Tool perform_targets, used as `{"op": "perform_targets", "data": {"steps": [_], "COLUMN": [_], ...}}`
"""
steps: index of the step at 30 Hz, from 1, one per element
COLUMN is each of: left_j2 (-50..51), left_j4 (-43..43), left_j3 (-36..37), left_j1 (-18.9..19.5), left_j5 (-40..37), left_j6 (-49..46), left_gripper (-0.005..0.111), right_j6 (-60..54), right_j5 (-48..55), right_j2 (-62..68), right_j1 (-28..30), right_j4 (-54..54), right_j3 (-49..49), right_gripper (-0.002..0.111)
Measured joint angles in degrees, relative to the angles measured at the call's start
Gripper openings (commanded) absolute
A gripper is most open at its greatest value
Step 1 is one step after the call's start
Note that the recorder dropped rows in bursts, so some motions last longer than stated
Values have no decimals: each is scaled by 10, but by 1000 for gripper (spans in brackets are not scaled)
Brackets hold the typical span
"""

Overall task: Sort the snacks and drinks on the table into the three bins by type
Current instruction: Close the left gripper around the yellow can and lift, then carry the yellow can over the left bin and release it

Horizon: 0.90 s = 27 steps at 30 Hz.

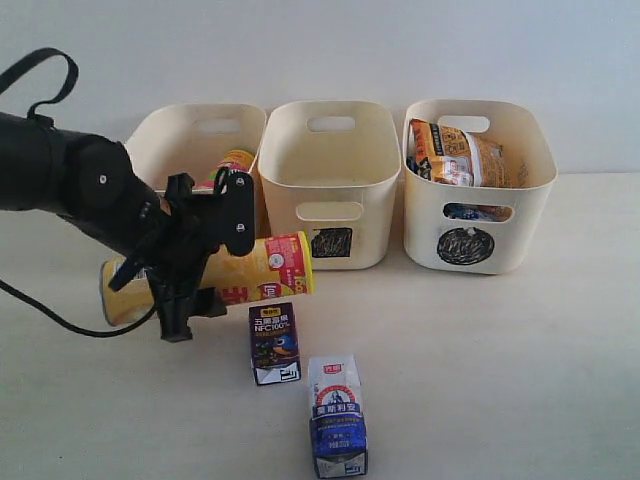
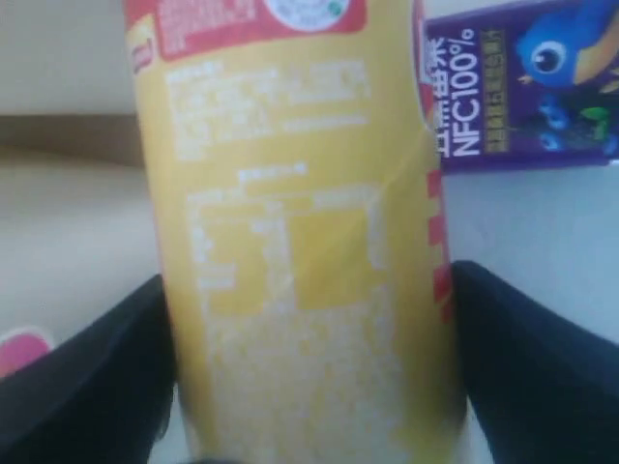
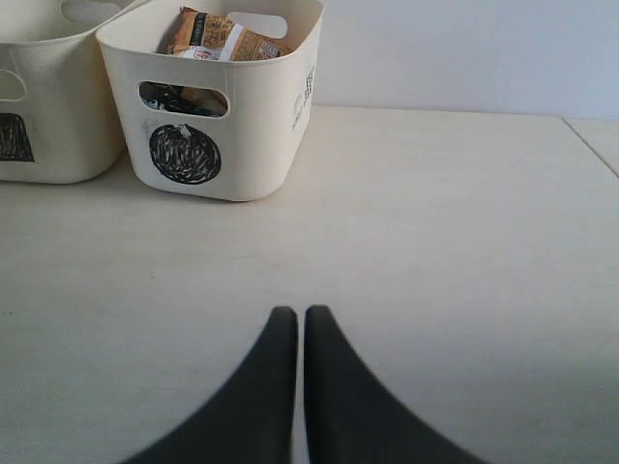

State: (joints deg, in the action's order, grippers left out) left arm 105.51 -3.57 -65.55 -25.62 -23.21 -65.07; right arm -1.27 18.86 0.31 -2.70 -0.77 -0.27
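In front of the three cream plastic bins (image 1: 330, 160), the left tool (image 1: 205, 265) clamps the yellow cardboard chip tube with a red band (image 1: 270, 268), held sideways over the pale beige desk (image 1: 500, 350) near the dark purple drink carton (image 1: 274, 343). The right tool (image 3: 291, 329) rests shut, holding nothing.

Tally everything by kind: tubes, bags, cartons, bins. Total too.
Chip tubes: 2, yellow tube, second tube in left bin
Bags: 2, orange bag, blue bag, in right bin
Cartons: 2, purple carton, white-blue carton
Bins: 3, with middle bin
Total: 9
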Motion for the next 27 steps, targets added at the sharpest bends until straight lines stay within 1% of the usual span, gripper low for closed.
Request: {"op": "perform_targets", "data": {"steps": [5, 10, 13, 16, 18, 20, 27], "left_j2": [-55, -117, -146, -161, -162, -154, -78], "left_j4": [0, 0, 0, 0, 0, 0, 0], "left_j3": [0, 0, 0, 0, -3, -21, -139], "left_j1": [0, 0, 0, 2, 14, 33, 90], "left_j5": [-29, -30, 2, 68, 111, 135, 141], "left_j6": [37, 93, 133, 177, 218, 261, 366], "left_gripper": [4, 4, 4, 4, 4, 4, 4], "right_j6": [0, 0, 0, 0, 0, 0, 0], "right_j5": [0, 0, 0, 0, 0, 0, 0], "right_j2": [0, 0, 0, 0, 0, 0, 0], "right_j1": [0, 0, 0, 0, 0, 0, 0], "right_j4": [0, 0, 0, 0, 0, 0, 0], "right_j3": [0, 0, 0, 0, 0, 0, 0], "right_gripper": [0, 0, 0, 0, 0, 0, 0]}}
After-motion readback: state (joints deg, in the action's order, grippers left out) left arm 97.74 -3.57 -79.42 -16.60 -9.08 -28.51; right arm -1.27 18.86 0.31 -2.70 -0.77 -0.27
